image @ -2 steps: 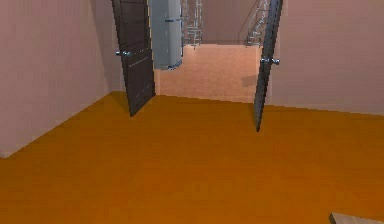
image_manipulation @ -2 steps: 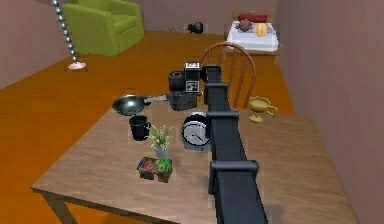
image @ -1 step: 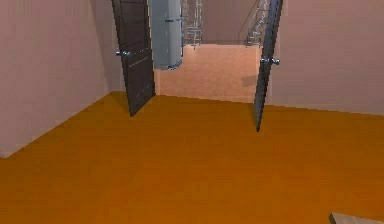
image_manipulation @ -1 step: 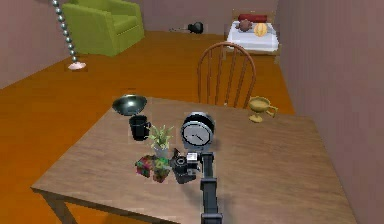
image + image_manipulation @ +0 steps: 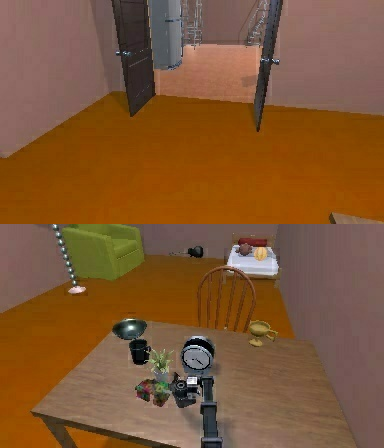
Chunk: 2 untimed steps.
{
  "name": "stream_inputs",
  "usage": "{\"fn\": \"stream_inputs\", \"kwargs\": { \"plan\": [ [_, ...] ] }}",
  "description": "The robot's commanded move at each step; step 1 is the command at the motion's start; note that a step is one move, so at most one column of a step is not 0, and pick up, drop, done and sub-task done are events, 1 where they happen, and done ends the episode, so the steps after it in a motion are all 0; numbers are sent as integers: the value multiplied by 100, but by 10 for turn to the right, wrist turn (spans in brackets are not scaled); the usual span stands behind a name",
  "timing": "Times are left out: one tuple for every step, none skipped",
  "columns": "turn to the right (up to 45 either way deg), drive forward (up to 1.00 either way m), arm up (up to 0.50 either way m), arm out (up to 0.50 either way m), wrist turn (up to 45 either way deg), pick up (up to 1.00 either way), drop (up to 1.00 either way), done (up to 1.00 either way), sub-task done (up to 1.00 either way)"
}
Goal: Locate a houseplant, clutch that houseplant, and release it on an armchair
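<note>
The fingers (image 5: 172, 389) sit by a small houseplant (image 5: 157, 382) on the wooden bench (image 5: 290, 394). Whether they hold anything cannot be told. A green armchair (image 5: 105, 249) stands well apart.

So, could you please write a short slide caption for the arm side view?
Stretch's hand near a small houseplant on a wooden table; green armchair beyond.

My tool (image 5: 174, 389), at the houseplant (image 5: 159, 364) on the counter (image 5: 285, 389): whether it holds anything cannot be told. Behind the counter, the chair (image 5: 225, 271) has its seat hidden. The counter's near edge is cropped.
</note>
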Motion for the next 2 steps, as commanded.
{"fn": "stream_inputs", "kwargs": {
  "plan": [
    [0, 0, 10, 0, 0, 0, 0, 0, 0],
    [0, 0, 26, 0, 0, 0, 0, 0, 0]
  ]
}}
